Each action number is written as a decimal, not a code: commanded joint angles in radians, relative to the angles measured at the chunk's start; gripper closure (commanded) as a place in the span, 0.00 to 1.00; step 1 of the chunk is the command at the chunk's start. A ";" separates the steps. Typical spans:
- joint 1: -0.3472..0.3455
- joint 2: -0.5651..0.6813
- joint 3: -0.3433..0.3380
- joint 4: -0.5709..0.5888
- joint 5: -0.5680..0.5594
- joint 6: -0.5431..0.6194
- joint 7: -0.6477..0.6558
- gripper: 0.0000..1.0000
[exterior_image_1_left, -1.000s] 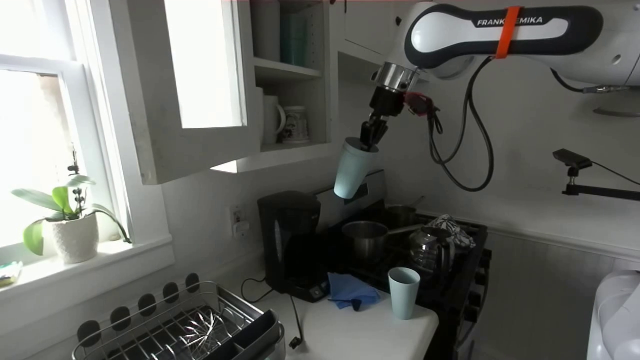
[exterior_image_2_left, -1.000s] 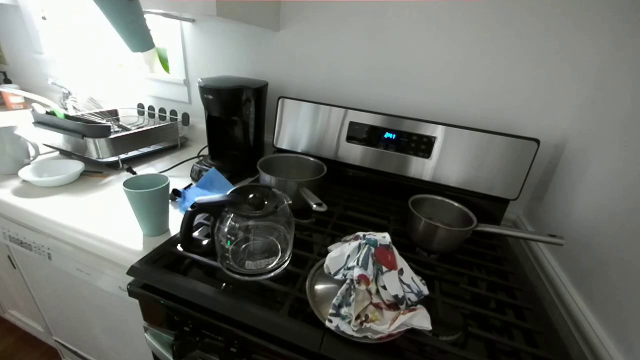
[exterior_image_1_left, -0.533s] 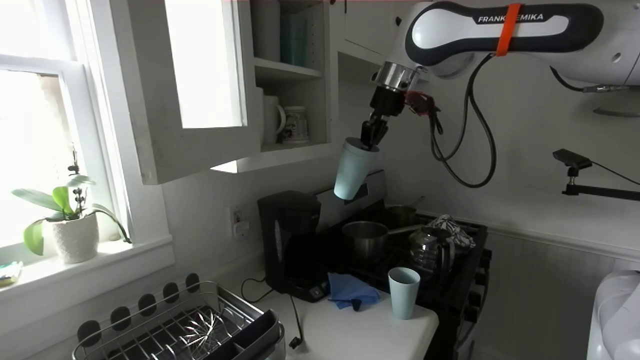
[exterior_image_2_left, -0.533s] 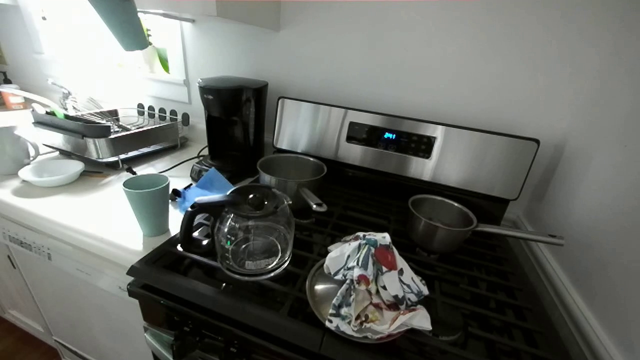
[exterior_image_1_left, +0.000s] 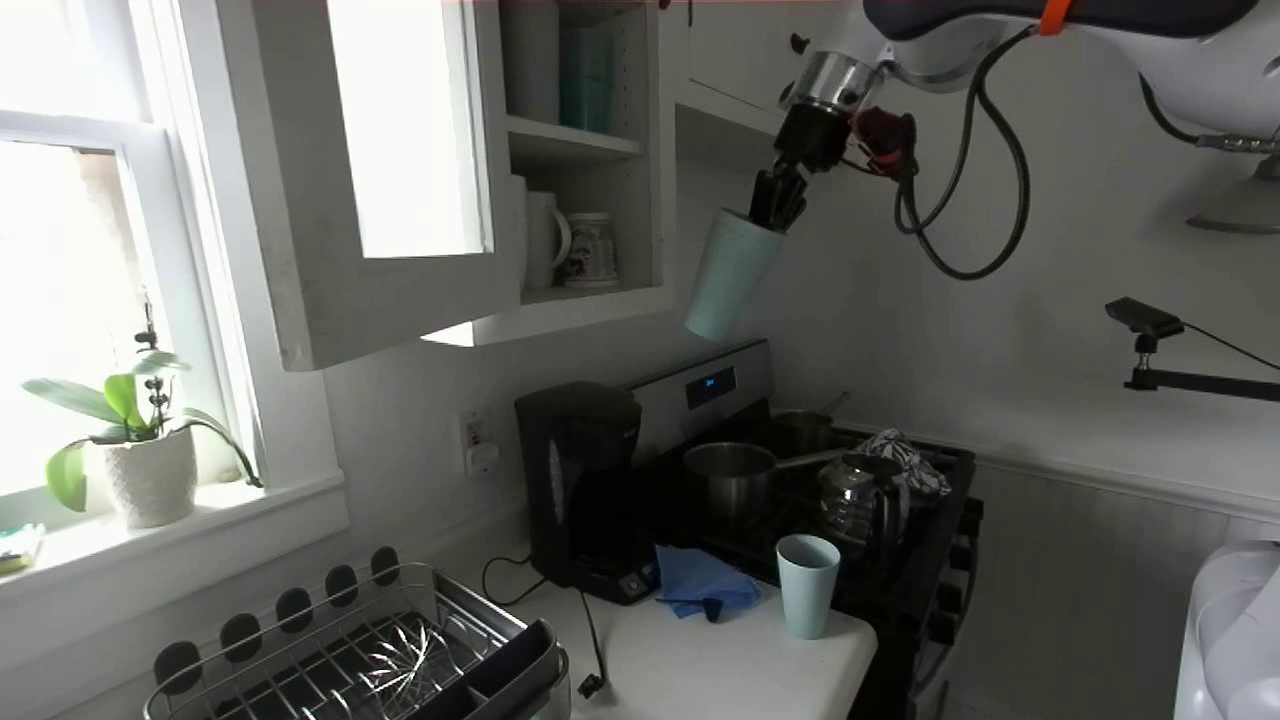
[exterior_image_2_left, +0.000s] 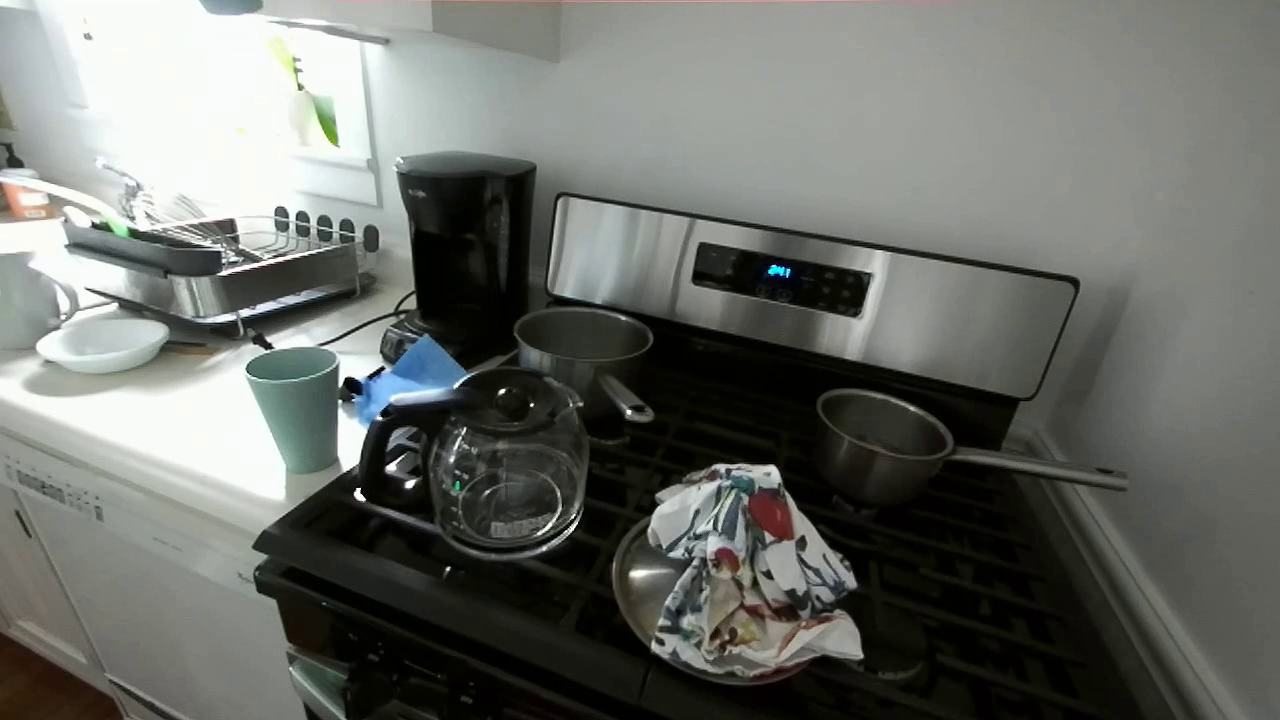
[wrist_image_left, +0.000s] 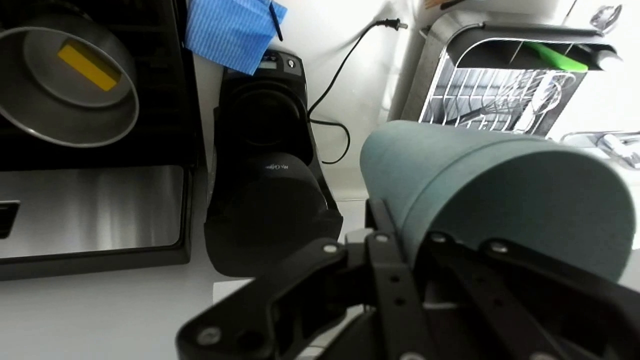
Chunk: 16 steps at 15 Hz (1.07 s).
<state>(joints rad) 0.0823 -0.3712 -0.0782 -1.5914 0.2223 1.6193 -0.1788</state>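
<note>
A matte, pale blue-green tapered cup (exterior_image_1_left: 733, 275) hangs slantwise in the air, pinched at the rim by the black 2-fingered gripper (exterior_image_1_left: 777, 212).
From where I stand, the gripper is clamped on the cup's wall, 1 black finger (wrist_image_left: 390, 270) outside and 1 inside the mouth, probably because the thin wall is easier to bite than the broad body; the cup leans because the gripper leans. It is well above the smooth white worktop (exterior_image_1_left: 720, 665) and shows next to the open white wall cabinet (exterior_image_1_left: 665, 200), though depth is hard to judge. A matching pale blue-green 2nd cup (exterior_image_1_left: 808, 590) stands upright on the worktop, steady on its flat base, near the black-and-steel stove (exterior_image_2_left: 930, 310). The clear glass, black-handled carafe (exterior_image_2_left: 510, 470) sits on that stove, apart from the boxy black coffee maker (exterior_image_1_left: 575, 470).
</note>
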 joint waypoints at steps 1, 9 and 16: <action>-0.019 0.063 -0.007 0.135 0.055 -0.045 0.062 0.98; -0.046 0.178 0.006 0.269 0.107 0.033 0.303 0.98; -0.021 0.243 0.007 0.310 0.113 0.151 0.449 0.98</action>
<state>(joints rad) 0.0593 -0.1661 -0.0764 -1.3347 0.3118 1.7386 0.2085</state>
